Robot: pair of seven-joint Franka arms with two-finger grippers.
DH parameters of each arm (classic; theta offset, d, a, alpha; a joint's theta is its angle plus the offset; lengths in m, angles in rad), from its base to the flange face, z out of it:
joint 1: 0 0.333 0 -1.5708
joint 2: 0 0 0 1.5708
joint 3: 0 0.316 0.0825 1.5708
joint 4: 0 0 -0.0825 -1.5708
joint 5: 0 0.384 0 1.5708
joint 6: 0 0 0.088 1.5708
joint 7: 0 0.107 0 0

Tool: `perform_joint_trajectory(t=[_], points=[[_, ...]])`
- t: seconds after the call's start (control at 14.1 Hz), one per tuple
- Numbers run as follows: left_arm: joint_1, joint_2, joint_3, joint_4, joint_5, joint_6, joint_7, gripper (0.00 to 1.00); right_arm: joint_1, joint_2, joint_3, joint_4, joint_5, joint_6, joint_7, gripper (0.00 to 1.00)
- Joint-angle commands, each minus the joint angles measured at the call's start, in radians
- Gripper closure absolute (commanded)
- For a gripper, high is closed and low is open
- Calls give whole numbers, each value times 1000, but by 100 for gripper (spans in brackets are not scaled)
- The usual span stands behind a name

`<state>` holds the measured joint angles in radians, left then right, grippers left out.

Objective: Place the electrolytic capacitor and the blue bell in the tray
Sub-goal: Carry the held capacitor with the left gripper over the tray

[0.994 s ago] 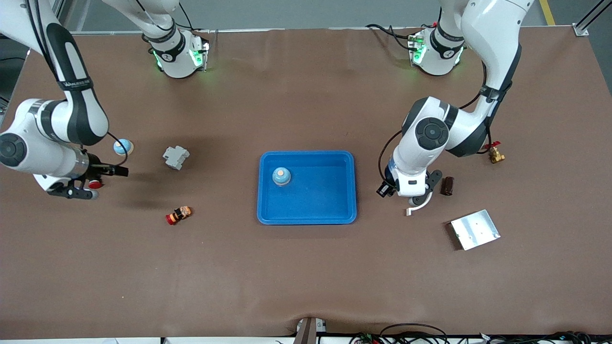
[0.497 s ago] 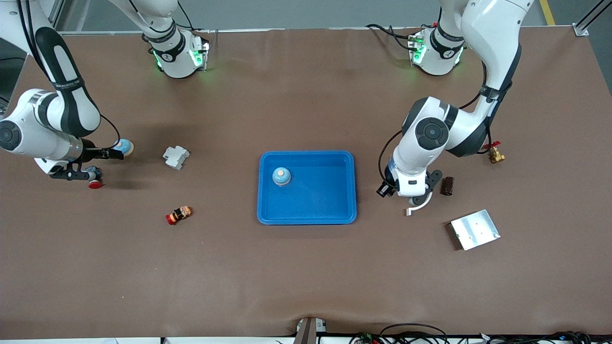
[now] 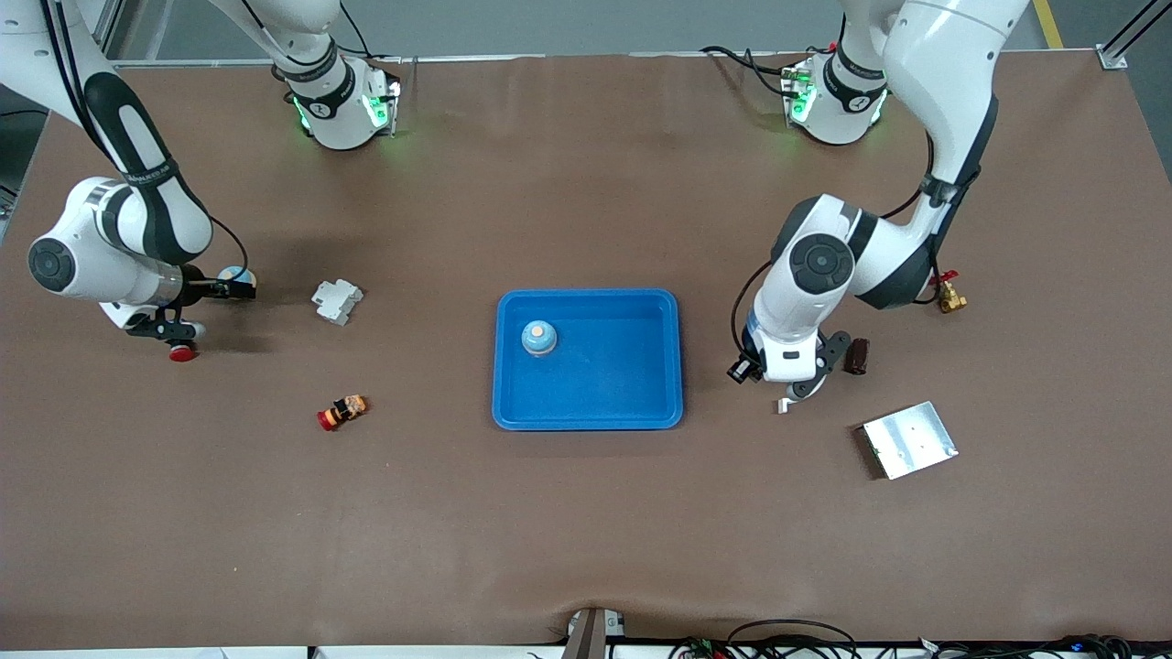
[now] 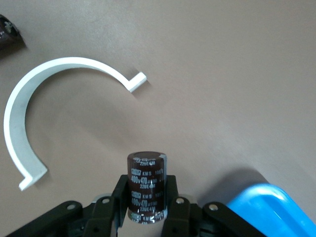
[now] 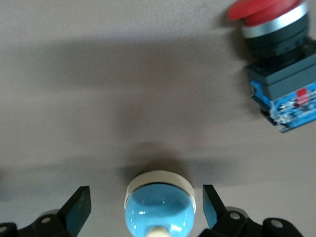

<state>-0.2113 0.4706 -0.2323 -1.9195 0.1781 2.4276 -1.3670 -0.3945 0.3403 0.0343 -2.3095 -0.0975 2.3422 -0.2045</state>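
A brown table (image 3: pixel 586 531) fills the front view, with a strip of grey floor past its edge at the robots' end.

Nearest the front camera lies a flat metal plate (image 3: pixel 909 439), toward the left arm's end of the table. A little farther, toward the right arm's end, lies a small red and orange part (image 3: pixel 341 412).

The blue tray (image 3: pixel 641 414) sits mid-table. One blue bell (image 3: pixel 538 337) already stands in it, in the corner nearer the right arm's end and farther from the camera.

The left gripper (image 4: pixel 146 210) hangs low, just beside the tray on the side toward the left arm's end. Its fingers are clamped on a dark capacitor (image 4: pixel 145 186), gripped at its lower part, outside the tray. A white curved bracket (image 4: pixel 42 89) lies on the table beneath it, and a second dark capacitor (image 3: pixel 857 356) lies just beside the gripper. A small brass valve (image 3: pixel 949 296) sits farther off.

At the right arm's end, the right gripper (image 5: pixel 143 210) is set wide around a second blue bell (image 5: pixel 159 202), its fingers (image 5: pixel 78 207) apart from the bell. A red push button (image 5: pixel 280 64) lies nearby. A grey block (image 3: pixel 336 299) sits between this bell and the tray.
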Motion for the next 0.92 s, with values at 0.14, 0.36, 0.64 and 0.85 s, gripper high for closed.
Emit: perform_joint_trajectory(t=[0.14,0.36,0.64,0.85], points=[[96,-4,-96,-184,60,295,-23,100,9,-7,-11,-27,-1,6,-10,0],[96,-4,-96,-182,61,295,-23,100,19,-9,-16,-30,-1,0,-13,0],[99,-52,-101,-171,60,260,-49,100,19,5,-17,-28,-4,6,-15,0],[99,-79,-122,-125,47,145,-83,100,19,6,-22,-30,-4,6,-15,0]])
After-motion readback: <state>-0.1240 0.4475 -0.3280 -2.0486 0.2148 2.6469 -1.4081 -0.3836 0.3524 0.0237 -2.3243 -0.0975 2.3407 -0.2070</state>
